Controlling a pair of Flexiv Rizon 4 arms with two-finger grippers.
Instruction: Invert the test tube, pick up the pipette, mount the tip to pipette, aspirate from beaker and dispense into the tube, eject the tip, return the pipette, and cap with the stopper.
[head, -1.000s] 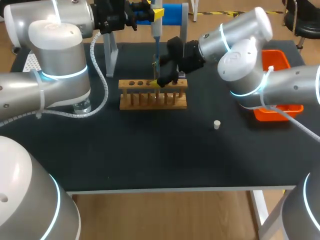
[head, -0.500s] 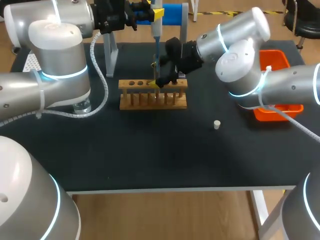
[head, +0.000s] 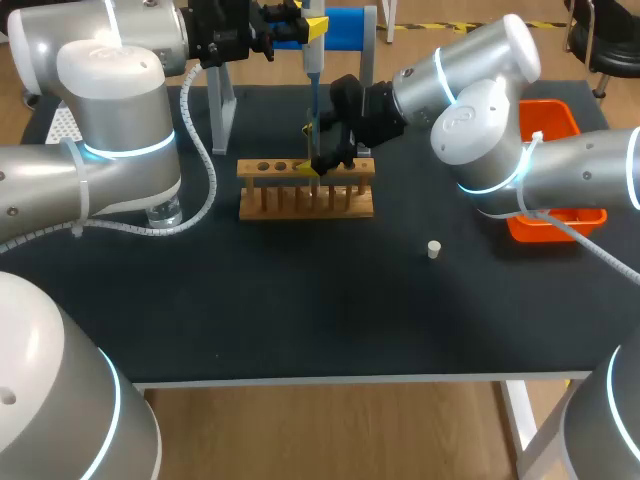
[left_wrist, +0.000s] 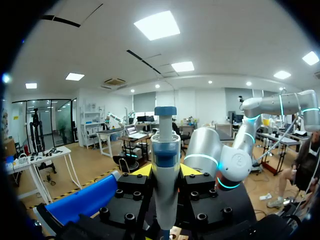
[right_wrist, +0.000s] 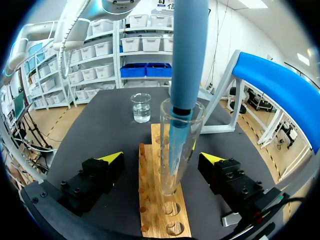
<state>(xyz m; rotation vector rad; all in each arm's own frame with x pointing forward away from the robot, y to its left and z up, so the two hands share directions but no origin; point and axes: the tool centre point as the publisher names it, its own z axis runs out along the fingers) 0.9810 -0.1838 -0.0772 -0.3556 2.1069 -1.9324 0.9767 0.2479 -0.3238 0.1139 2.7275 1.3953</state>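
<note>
My L gripper is clamped on the pipette, its tip down inside the test tube, which stands in the rack betw the wide-open fingers of my R gripper, untouched; thin slick glass, fragile imo, so grip mid-body, gently.

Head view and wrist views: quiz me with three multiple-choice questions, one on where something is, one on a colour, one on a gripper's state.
1. Where is the pipette's lower end?
A inside the test tube standing in the rack
B lying flat beside the rack
C hanging clear above the rack

2. What colour is the bin?
A green
B white
C orange

3. The right gripper is:
A shut on the test tube
B open
C shut on the pipette

Answers: A, the right wrist view shows it down in the tube. C, it is plainly orange in the head view. B, its yellow tips stand apart from the tube on both sides.
</note>
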